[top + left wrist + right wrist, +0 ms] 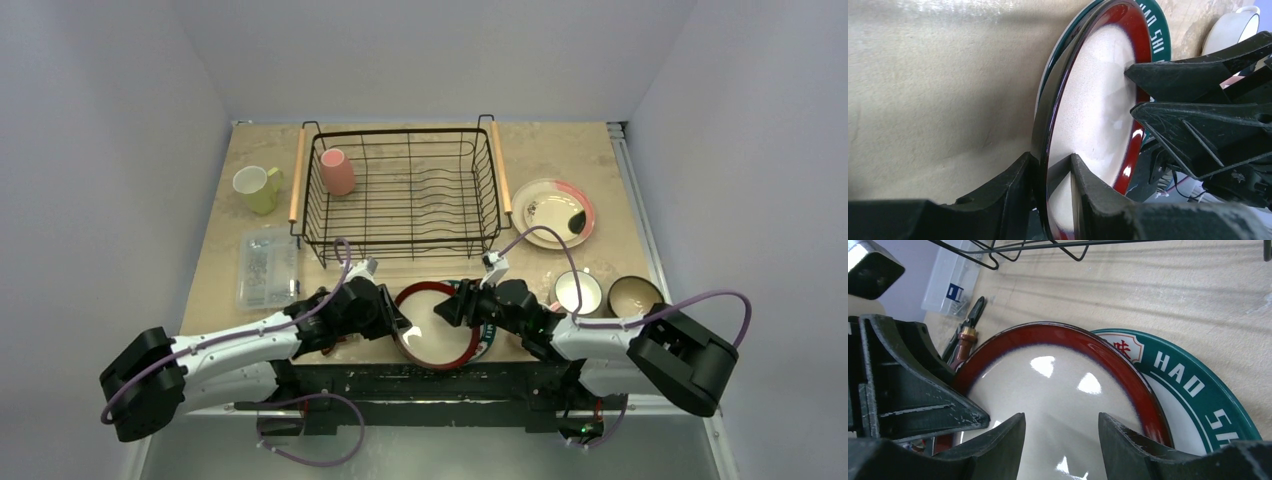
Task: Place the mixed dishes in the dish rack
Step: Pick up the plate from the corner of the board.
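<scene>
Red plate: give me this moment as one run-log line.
red plate tilted up off green-rimmed plate | left gripper straddles its rim, grip unclear | right gripper open, tips at its face

Left hand [1050, 160] clamped, right hand [1062, 422] spread.

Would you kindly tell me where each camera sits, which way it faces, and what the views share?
Top: fixed above and behind, looking down on the table, rack and red plate; left arm and right arm show whole.
Left wrist: on the left arm, looking along the left claw straddling the plate's rim; right claw opposite.
Right wrist: on the right arm, looking over the right claw onto the red plate and green plate.
Shared: all three show the red plate.
</scene>
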